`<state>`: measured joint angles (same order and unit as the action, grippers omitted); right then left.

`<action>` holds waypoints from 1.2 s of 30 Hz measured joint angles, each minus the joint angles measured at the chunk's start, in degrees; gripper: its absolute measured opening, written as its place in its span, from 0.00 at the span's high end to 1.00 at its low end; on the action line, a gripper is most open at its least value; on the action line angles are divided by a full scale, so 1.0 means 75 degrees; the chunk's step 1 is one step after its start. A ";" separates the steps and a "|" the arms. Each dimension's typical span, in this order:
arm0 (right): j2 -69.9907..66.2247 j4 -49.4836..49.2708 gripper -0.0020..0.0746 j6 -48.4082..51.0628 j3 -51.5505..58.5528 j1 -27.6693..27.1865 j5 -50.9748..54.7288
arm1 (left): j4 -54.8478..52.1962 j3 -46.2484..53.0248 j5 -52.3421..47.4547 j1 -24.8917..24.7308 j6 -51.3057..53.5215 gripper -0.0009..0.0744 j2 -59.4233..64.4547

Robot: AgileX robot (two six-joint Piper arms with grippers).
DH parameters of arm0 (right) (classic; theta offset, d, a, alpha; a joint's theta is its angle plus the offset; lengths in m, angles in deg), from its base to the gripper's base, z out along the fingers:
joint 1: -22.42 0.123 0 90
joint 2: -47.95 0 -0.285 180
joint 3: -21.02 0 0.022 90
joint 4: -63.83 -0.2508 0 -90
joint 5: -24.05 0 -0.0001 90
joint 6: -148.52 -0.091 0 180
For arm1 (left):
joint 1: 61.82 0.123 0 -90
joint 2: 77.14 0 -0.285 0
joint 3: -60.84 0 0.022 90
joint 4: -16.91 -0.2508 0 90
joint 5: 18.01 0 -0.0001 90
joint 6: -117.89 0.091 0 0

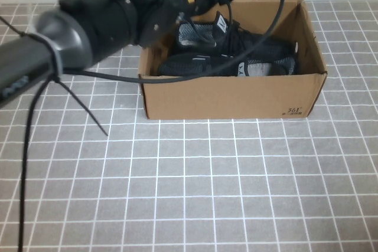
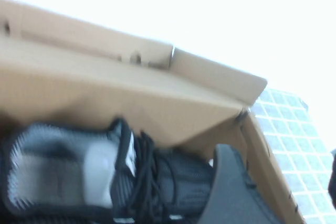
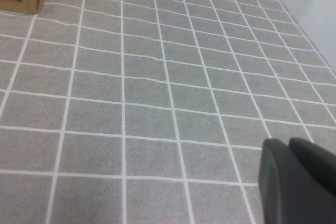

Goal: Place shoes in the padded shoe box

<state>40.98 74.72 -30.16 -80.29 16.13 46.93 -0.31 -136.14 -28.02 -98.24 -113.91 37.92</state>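
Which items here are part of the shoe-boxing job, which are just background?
Job:
- shoes, both lying inside the box
- cardboard shoe box, open
- left hand, at the box's back left, over the shoes
- right hand, low over bare table

Background:
- grey tiled table
- black cables

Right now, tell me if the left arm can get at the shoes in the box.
Probably yes. The left gripper hangs over the open box, flaps up, close above the shoes; nothing covers them. The right gripper sits low over the tiled table, away from it.
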 joint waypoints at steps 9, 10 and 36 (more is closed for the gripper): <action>0.0000 0.0000 0.98 0.0000 0.0000 0.0000 0.0000 | -0.0544 -0.0029 -0.1727 0.0222 0.0701 0.65 -0.0209; 0.0000 0.0000 0.98 0.0000 0.0000 0.0000 0.0000 | -0.0544 -0.0029 -0.1992 0.0241 0.0945 0.70 -0.0199; 0.0000 0.0000 0.98 0.0000 0.0000 0.0000 0.0000 | 0.1676 0.3382 -0.4368 0.0295 0.7149 0.99 -0.5038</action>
<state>40.98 74.72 -30.16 -80.29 16.13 46.93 12.26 -110.78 -60.78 -96.02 -60.29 0.14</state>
